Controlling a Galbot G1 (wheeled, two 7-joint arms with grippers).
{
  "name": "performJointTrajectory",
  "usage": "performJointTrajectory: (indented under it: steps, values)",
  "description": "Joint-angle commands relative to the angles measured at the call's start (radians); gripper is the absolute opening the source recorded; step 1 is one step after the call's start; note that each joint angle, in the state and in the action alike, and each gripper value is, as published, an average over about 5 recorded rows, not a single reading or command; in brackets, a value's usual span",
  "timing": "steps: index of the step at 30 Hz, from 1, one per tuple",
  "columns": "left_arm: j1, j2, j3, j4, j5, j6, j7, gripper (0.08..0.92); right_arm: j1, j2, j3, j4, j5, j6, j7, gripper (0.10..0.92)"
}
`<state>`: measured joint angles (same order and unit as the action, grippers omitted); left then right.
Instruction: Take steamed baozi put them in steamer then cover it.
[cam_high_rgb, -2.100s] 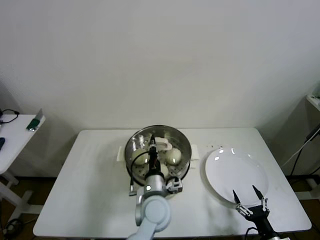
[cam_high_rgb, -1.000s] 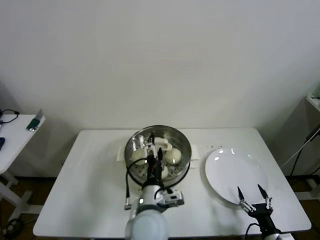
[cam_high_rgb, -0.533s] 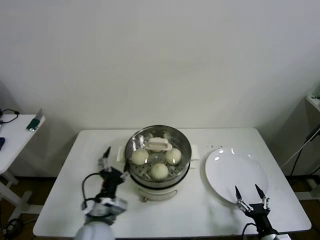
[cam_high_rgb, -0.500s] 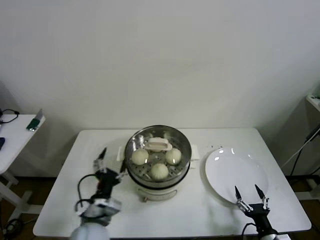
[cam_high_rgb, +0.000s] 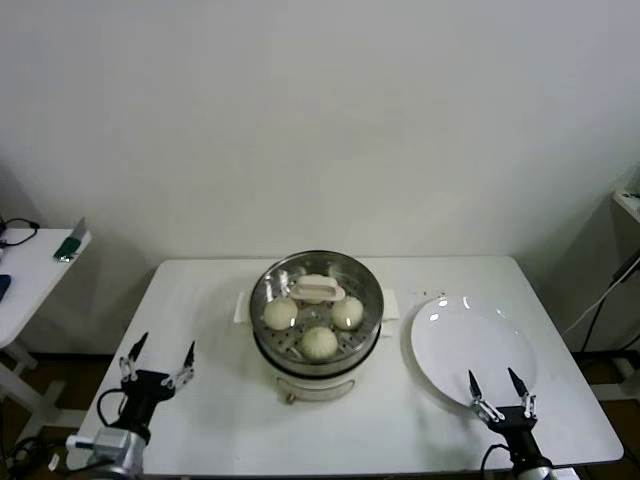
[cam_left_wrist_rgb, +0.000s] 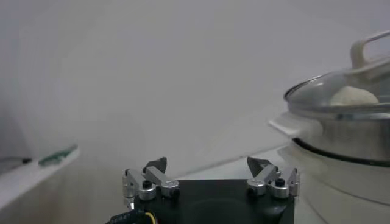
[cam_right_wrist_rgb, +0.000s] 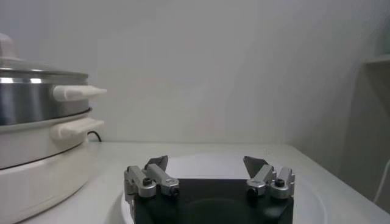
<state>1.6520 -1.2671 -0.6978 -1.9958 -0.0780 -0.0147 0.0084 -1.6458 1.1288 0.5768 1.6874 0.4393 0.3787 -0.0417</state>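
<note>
The steel steamer (cam_high_rgb: 316, 313) stands mid-table on its cream-white pot base (cam_high_rgb: 318, 380). Three baozi (cam_high_rgb: 319, 342) show through the clear glass cover (cam_high_rgb: 317, 291), which sits on the steamer with its cream-white handle up; a fourth cannot be made out under the handle. My left gripper (cam_high_rgb: 157, 356) is open and empty at the table's front left, well clear of the pot. My right gripper (cam_high_rgb: 497, 383) is open and empty over the near rim of the white plate. The left wrist view shows the left gripper (cam_left_wrist_rgb: 208, 165), the cover (cam_left_wrist_rgb: 341, 85) and one bun (cam_left_wrist_rgb: 354, 95).
A flat white plate (cam_high_rgb: 470, 345) lies right of the pot, bare; it also shows in the right wrist view (cam_right_wrist_rgb: 201, 164) beyond the right gripper (cam_right_wrist_rgb: 207, 162), with the pot (cam_right_wrist_rgb: 42, 140) to one side. A side table (cam_high_rgb: 30, 262) stands far left.
My left arm has drawn back from the covered steamer, swinging left and toward the table's front left corner. The cover stays on the steamer. The right gripper has barely moved.
</note>
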Motion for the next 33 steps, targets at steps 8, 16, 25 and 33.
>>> performJointTrajectory:
  steps: [8, 16, 25, 33]
  values:
    - [0.038, 0.036, -0.049, 0.145, -0.240, -0.159, 0.031, 0.823, 0.003, 0.000, -0.001, -0.010, 0.002, 0.020, 0.011, 0.823]
    - [0.038, 0.013, -0.024, 0.158, -0.230, -0.182, 0.045, 0.823, 0.005, 0.002, 0.005, -0.006, 0.006, 0.029, 0.014, 0.823]
    - [0.034, -0.002, -0.004, 0.166, -0.217, -0.191, 0.048, 0.823, 0.007, 0.000, 0.006, -0.006, 0.009, 0.028, 0.017, 0.823]
    - [0.031, -0.015, 0.006, 0.168, -0.213, -0.192, 0.048, 0.823, 0.011, 0.002, 0.003, -0.005, 0.009, 0.025, 0.018, 0.823]
